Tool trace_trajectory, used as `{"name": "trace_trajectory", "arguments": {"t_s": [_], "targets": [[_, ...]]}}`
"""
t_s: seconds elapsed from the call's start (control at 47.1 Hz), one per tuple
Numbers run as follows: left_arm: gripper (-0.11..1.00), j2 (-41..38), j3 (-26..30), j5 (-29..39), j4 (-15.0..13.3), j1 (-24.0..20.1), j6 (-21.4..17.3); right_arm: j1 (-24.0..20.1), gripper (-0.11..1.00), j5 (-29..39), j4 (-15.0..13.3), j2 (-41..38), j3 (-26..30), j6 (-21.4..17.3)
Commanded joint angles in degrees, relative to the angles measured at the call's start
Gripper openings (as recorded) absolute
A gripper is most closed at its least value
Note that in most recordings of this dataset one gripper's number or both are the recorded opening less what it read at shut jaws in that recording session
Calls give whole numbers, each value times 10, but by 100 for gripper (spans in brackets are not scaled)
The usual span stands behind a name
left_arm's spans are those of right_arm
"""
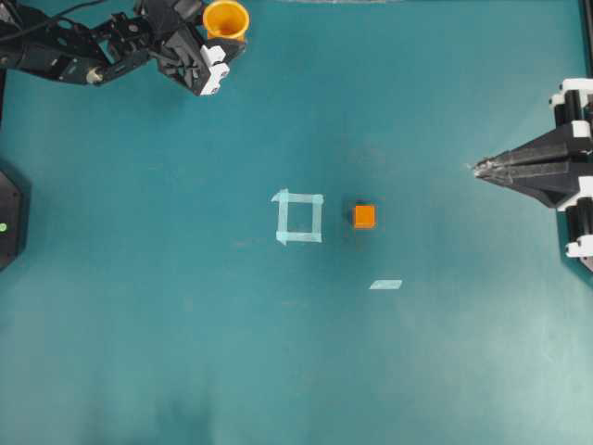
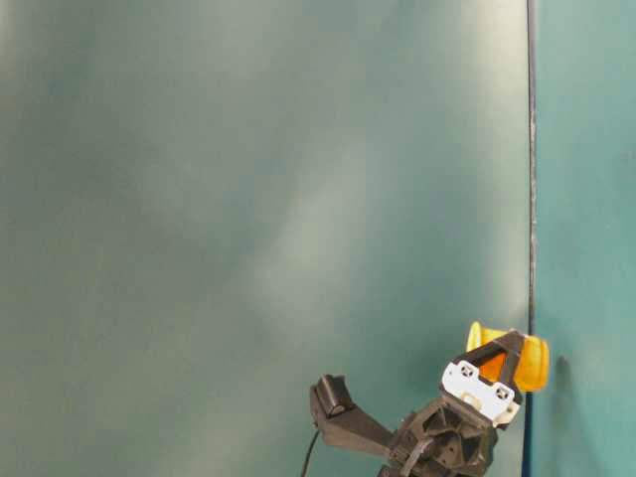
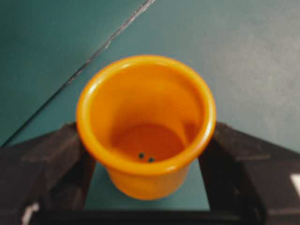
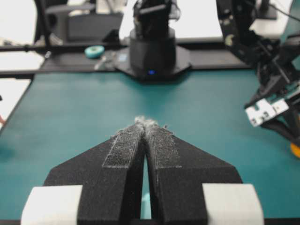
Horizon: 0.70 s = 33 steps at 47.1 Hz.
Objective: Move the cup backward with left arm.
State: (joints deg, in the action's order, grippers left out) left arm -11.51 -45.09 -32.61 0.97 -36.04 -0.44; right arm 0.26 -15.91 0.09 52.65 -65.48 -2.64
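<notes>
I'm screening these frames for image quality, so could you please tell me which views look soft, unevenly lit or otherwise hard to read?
Left wrist view: the small round orange plastic cup fills the frame, slightly soft, the black fingers dark. Table-level view: mostly hazy, unevenly lit teal surface, the cup at the frame's lower edge. Overhead view: evenly lit, the small orange cube distinct. Right wrist view: background blown out white.

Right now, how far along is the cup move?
Nearly done, it seems: the cup is held upright in the air near the table's far edge, well away from the tape square and cube. The left gripper flanks it. Still to do: setting it down, releasing it and pulling away.
</notes>
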Motion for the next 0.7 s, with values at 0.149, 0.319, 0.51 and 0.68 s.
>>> {"name": "trace_trajectory", "arguments": {"t_s": [0.149,0.319,0.51,0.68], "targets": [[64,4,10,-11,1,-2,0,1,0,-2,2,-3,18,-1],[64,3,9,-27,1,-2,0,1,0,3,2,-3,18,-1],[63,3,8,-41,2,-2,0,1,0,5,2,-3,18,-1],[64,2,6,-40,1,-2,0,1,0,5,2,-3,18,-1]]}}
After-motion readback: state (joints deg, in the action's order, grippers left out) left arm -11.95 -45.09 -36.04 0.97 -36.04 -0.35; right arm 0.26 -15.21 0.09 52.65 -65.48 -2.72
